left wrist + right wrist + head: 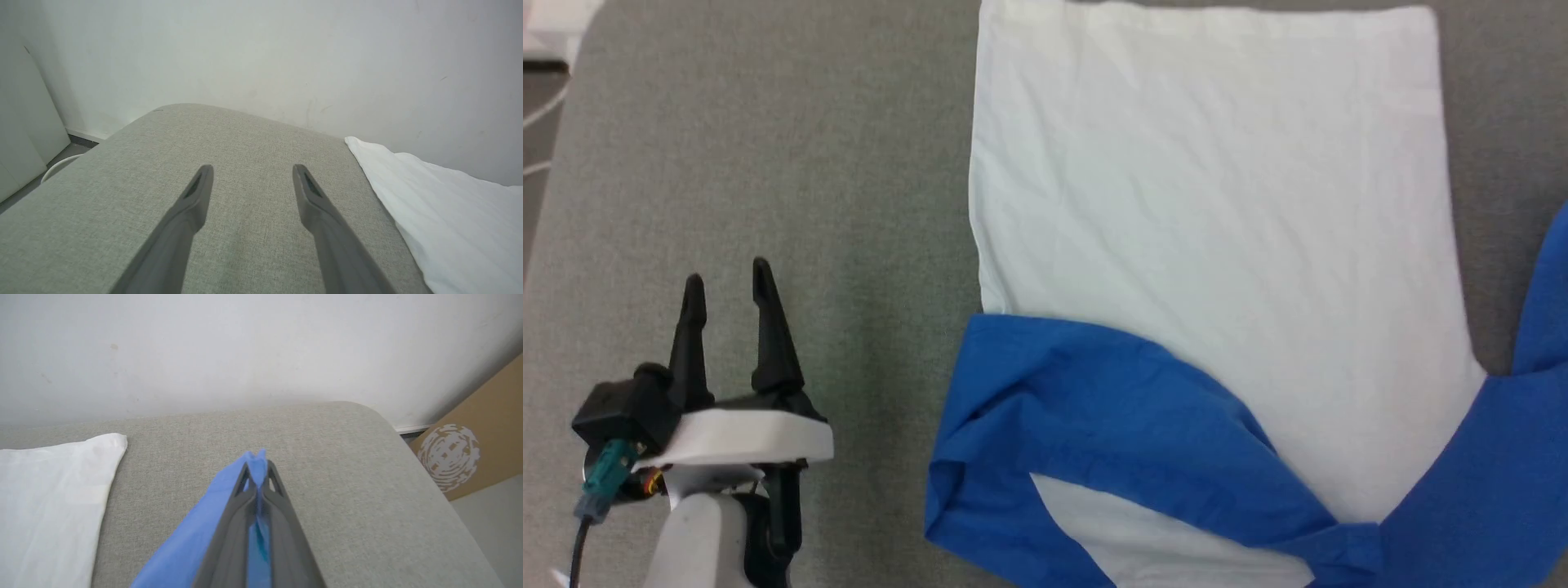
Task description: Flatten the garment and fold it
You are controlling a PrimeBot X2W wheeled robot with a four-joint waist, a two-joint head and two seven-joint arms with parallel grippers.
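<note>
Two grippers: my left gripper (pixel 727 273) hovers over bare table (pixel 768 163) with its fingers spread, well apart from the cloth; my right gripper (pixel 258 467) has its fingers pressed together on a fold of blue fabric.
Garment: the garment (pixel 1217 204) lies on the grey table, hem toward the far edge and shoulders nearest me.
Body: the white panel is spread out, with only light creases.
Left sleeve: the left sleeve (pixel 1094 392) lies turned in across the white body, bunched at its outer edge.
Right sleeve: the right sleeve (pixel 1503 457) runs out to my right, and this is the cloth I pinch.
Done: flattening of the body looks mostly finished.
Left to do: I judge the right sleeve needs laying in, the left one tidying, and the body has no fold in it yet.
</note>
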